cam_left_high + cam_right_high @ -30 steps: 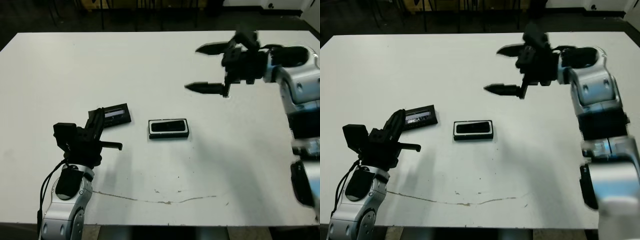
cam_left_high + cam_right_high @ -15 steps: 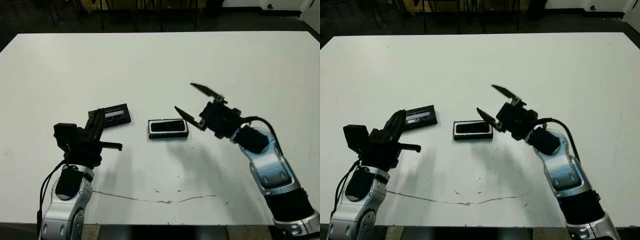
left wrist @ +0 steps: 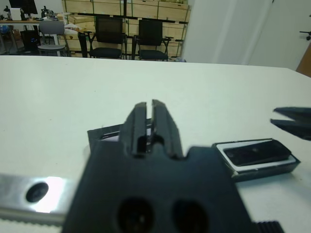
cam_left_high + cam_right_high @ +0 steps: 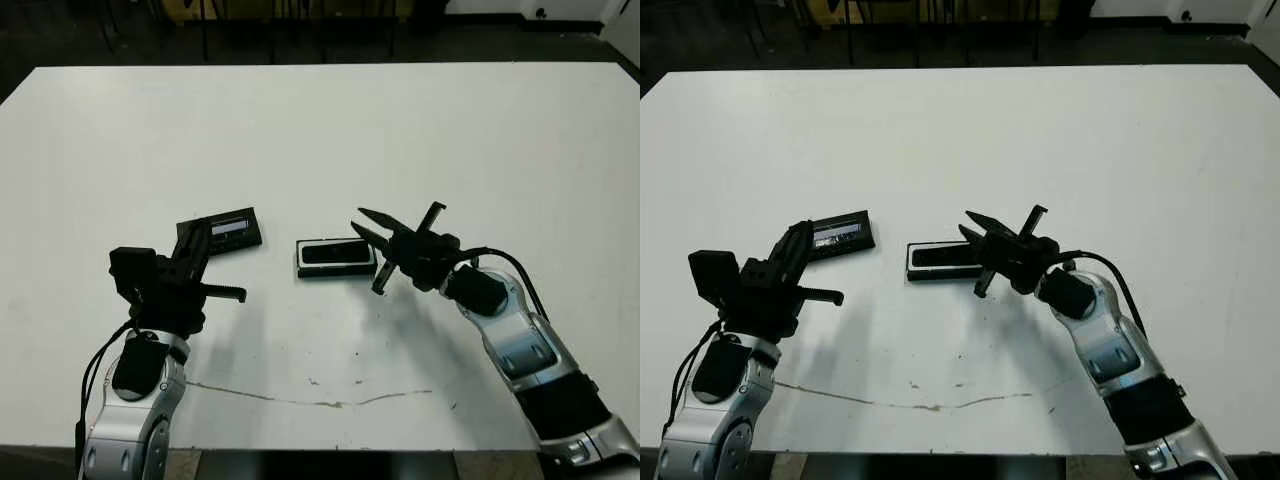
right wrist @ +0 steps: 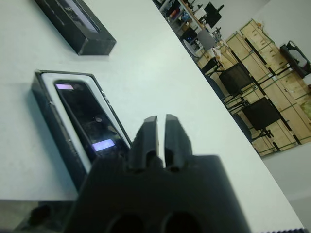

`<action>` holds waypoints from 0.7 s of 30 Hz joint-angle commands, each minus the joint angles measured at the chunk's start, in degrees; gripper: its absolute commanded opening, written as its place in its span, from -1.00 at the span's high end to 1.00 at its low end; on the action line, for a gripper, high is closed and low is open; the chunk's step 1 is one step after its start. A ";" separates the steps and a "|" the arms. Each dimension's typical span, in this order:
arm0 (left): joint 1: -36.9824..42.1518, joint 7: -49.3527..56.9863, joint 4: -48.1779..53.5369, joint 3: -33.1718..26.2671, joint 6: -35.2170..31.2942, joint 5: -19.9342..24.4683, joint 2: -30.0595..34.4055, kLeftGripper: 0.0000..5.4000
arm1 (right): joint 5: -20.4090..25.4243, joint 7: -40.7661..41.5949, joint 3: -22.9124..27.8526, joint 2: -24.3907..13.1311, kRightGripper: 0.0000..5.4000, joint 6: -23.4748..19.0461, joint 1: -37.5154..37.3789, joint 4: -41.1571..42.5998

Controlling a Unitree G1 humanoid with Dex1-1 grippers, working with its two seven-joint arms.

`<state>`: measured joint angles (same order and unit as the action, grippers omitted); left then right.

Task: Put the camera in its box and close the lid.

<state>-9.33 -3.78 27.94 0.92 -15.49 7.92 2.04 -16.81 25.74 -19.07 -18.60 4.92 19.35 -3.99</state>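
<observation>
- Lying in the box [image 4: 337,257], the camera [image 4: 336,252] is seen as a dark bar framed by the white lining; two small bright patches are visible on its upper face in the right wrist view.
- The box is set flat on the white table [image 4: 320,140], with its long side running across the head views.
- The lid [image 4: 221,231] is found on the table to the left of the box, apart from it and slightly tilted, with its pale strip facing up; the box is left uncovered.
- The right gripper [image 4: 398,242] is placed just beside the right end of the box, with its two black fingers spread wide in the head views; nothing is held between them.
- One right finger [image 4: 374,219] is pointed toward the box's right end, close above it; whether the box is touched cannot be told.
- In the right wrist view, only a narrow gap is seen between the finger bases, and the box with the camera lies just beyond them.
- The left gripper [image 4: 205,275] is held to the left of the box and nearer the robot than the lid, with one finger overlapping the lid's left end in the head views.
- Its fingers [image 3: 141,121] are seen almost together in the left wrist view, with a thin slit between them, and nothing is gripped.
</observation>
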 commanded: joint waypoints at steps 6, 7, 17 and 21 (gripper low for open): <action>-0.72 0.20 -0.77 0.10 -0.23 -1.11 0.31 1.00 | -2.87 1.02 -2.83 -0.64 1.00 0.24 -0.59 -2.48; -0.73 0.13 -0.78 0.05 -0.17 -0.99 0.24 1.00 | -3.35 1.18 -3.29 -0.91 1.00 0.31 -0.83 -2.53; -0.76 0.01 -0.51 0.06 -0.34 -0.60 0.08 1.00 | -5.09 3.03 -4.81 -2.83 1.00 -0.92 -3.71 -2.54; -0.73 0.18 -0.39 0.10 -0.49 -0.83 0.13 1.00 | -5.39 3.36 -4.60 -3.73 1.00 -1.27 -3.89 -2.81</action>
<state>-9.34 -3.77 27.98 1.08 -15.23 7.27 1.99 -21.08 27.43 -22.87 -20.63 5.08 17.61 -5.02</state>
